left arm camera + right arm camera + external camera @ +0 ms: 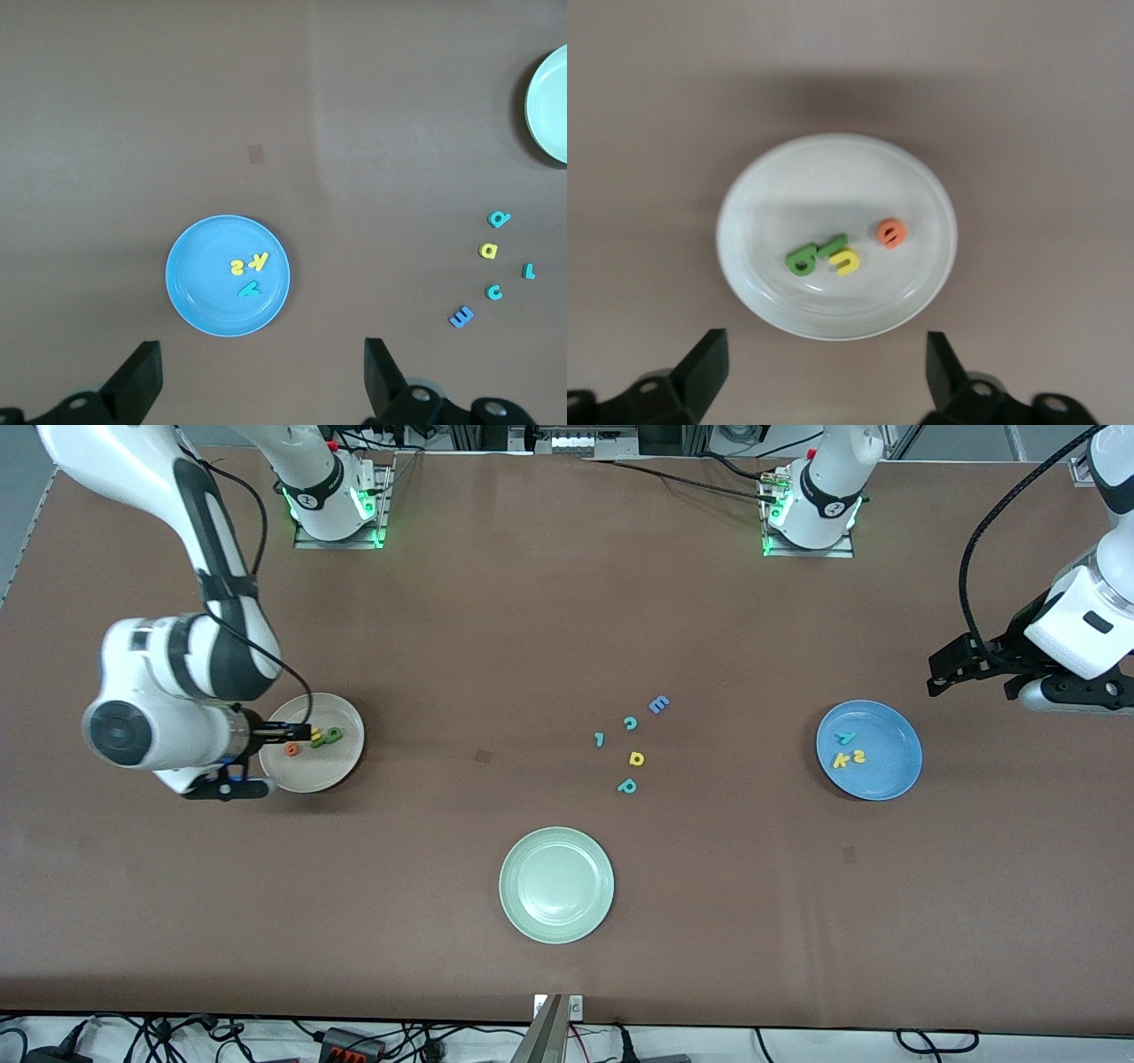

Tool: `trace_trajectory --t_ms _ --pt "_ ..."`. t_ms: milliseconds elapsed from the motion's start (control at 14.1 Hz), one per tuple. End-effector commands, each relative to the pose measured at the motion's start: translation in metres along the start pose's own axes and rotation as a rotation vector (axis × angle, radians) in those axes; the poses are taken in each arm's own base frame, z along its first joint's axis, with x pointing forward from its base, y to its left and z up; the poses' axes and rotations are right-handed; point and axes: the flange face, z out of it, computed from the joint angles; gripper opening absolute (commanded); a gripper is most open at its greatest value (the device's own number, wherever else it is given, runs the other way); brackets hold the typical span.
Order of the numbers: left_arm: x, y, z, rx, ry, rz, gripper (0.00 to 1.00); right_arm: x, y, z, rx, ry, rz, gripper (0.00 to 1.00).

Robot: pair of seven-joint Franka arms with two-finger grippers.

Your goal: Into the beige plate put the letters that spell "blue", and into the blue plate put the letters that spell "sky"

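Observation:
The beige plate (341, 766) (833, 177) lies toward the right arm's end of the table. In it are the green "b" (802, 260), the green bar "l" (832, 245), the yellow "u" (847, 261) and the orange "e" (892, 233) (291, 749). My right gripper (259, 760) (824, 376) hangs open over that plate's rim, nothing between its fingers. The blue plate (890, 775) (204, 283) holds the yellow "s" (236, 266), the yellow "k" (258, 260) and the teal "y" (249, 288). My left gripper (979, 669) (263, 381) waits open and empty above the table beside the blue plate.
A pale green plate (556, 884) sits mid-table, nearer the front camera. Loose letters lie between the plates: a blue "E" (658, 704), a teal "c" (630, 724), a small teal bar (600, 739), a yellow "d" (636, 758) and a teal "p" (627, 786).

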Motion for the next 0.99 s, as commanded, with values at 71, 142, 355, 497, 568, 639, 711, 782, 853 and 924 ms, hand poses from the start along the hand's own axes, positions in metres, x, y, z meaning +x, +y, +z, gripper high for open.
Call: trace_trajectory --t_ms 71,142,355,497,568,639,711,782,853,924 --pt "0.005 -0.005 -0.005 -0.006 0.007 0.016 1.0 -0.002 0.019 -0.111 0.01 0.097 0.016 1.0" --pt "0.005 -0.006 -0.005 -0.005 0.007 0.013 1.0 -0.006 0.02 -0.13 0.005 0.123 0.014 1.0" --pt "0.005 -0.006 -0.004 -0.005 0.006 0.013 1.0 -0.026 0.04 -0.172 0.007 0.188 0.043 1.0" --pt "0.006 -0.006 -0.002 -0.006 0.001 0.012 1.0 -0.042 0.066 -0.203 0.02 0.222 0.086 1.0" --pt "0.006 -0.006 -0.002 -0.005 0.001 0.013 1.0 -0.047 0.08 -0.21 0.046 0.218 0.107 1.0" --pt "0.007 -0.007 -0.001 -0.004 0.0 0.011 1.0 -0.053 0.09 -0.217 0.077 0.21 0.122 1.0" --pt "0.007 -0.007 -0.001 -0.004 0.001 0.011 1.0 -0.057 0.093 -0.226 0.08 0.216 0.125 1.0" --pt "0.007 -0.007 -0.001 -0.004 0.0 0.011 1.0 -0.06 0.1 -0.233 0.088 0.238 0.132 1.0" --pt "0.007 -0.007 -0.001 -0.004 -0.001 0.011 1.0 -0.071 0.109 -0.243 0.103 0.256 0.141 1.0" --pt "0.007 -0.007 -0.001 -0.004 -0.001 0.011 1.0 -0.072 0.103 -0.241 0.117 0.251 0.125 1.0"
